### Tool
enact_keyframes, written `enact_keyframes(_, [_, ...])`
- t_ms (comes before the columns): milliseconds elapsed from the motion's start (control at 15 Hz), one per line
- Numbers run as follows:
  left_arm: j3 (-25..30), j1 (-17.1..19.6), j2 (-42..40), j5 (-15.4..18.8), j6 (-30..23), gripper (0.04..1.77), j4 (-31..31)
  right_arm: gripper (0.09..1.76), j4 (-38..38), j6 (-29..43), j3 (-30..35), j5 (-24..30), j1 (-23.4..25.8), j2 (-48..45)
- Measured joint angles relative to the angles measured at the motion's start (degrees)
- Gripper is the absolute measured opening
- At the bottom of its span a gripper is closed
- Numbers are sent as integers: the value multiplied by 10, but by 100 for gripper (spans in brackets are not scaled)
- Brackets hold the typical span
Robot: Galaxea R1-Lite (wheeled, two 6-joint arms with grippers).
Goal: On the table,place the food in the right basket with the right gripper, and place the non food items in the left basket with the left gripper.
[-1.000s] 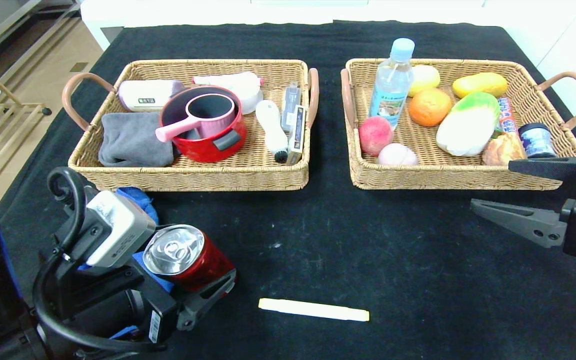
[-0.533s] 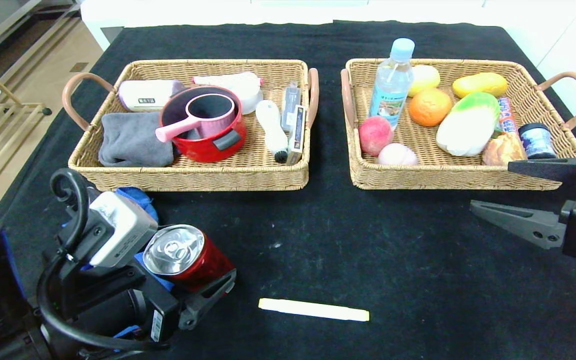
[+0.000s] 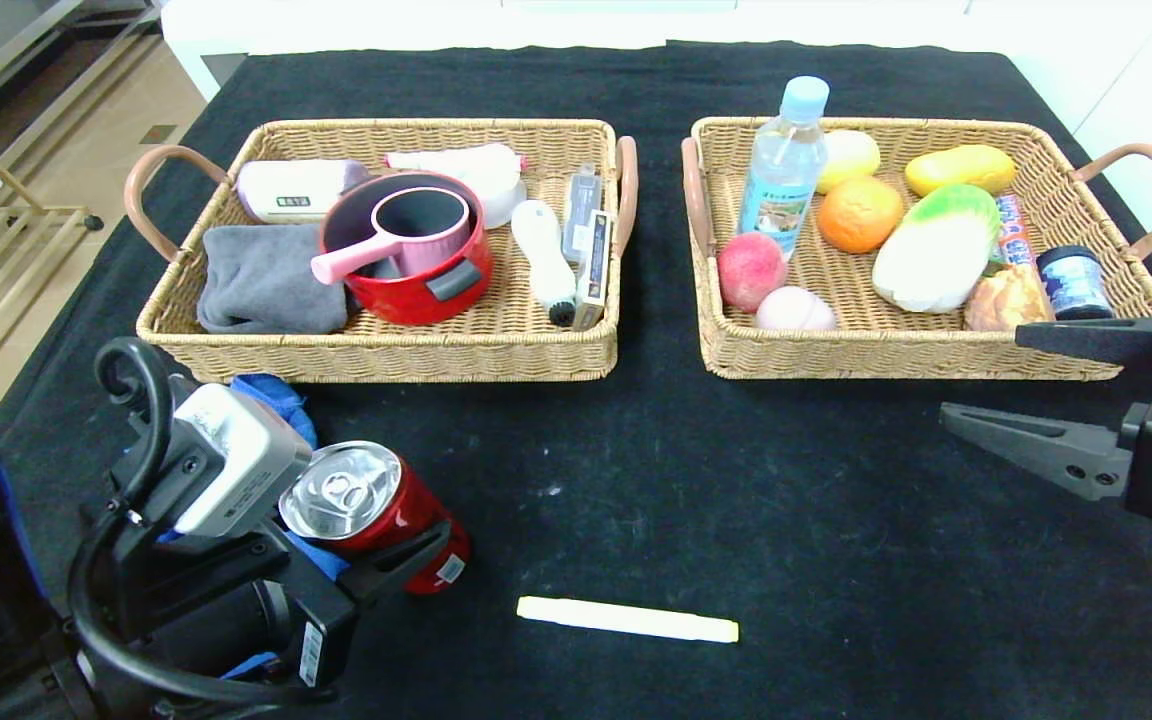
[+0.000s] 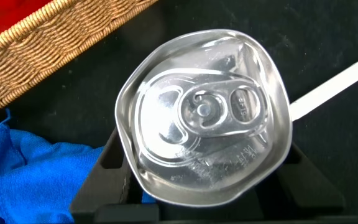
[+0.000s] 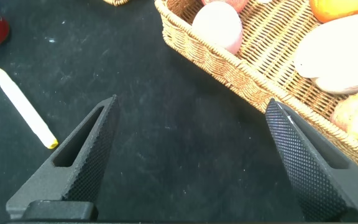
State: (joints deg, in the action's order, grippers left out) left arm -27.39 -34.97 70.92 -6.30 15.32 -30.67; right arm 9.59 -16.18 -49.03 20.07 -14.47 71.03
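Note:
A red drink can (image 3: 376, 510) with a silver top stands tilted on the black table at the front left. My left gripper (image 3: 376, 545) is shut on it, and its rim looks squeezed out of round in the left wrist view (image 4: 204, 118). A white stick-shaped item (image 3: 626, 619) lies on the table in front of the middle. A blue cloth (image 3: 274, 396) lies behind the left gripper. My right gripper (image 3: 986, 372) is open and empty, just in front of the right basket's (image 3: 886, 362) near right corner. The left basket (image 3: 386, 362) holds non-food items.
The left basket holds a grey cloth (image 3: 261, 278), a red pot (image 3: 406, 262) with a pink cup, a brush and boxes. The right basket holds a water bottle (image 3: 784, 170), an orange (image 3: 858, 213), a peach (image 3: 748, 271), a cabbage (image 3: 936, 250) and a small jar (image 3: 1072, 280).
The left gripper's finger has closed in on the red can. The can has tilted and shifted slightly to the left. The right arm has not moved.

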Motion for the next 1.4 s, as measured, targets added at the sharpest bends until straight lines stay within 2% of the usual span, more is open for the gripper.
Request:
enact_keyframes(533, [-2,-1,-9,4,-3,99,2,171,0,0,0,0,0,0])
enact_keyframes(867, [-38,-2,-12,5,-8,99,7,171,0,0,0,0,0,-1])
enact_keyframes(1200, [-106,-43,26,-2,-25,99,6,171,1,2,-1,2,0,-2])
enact_keyframes(1400, [-149,-81,69,-23,-44,99,2,171,1,3,-2,2,0,-2])
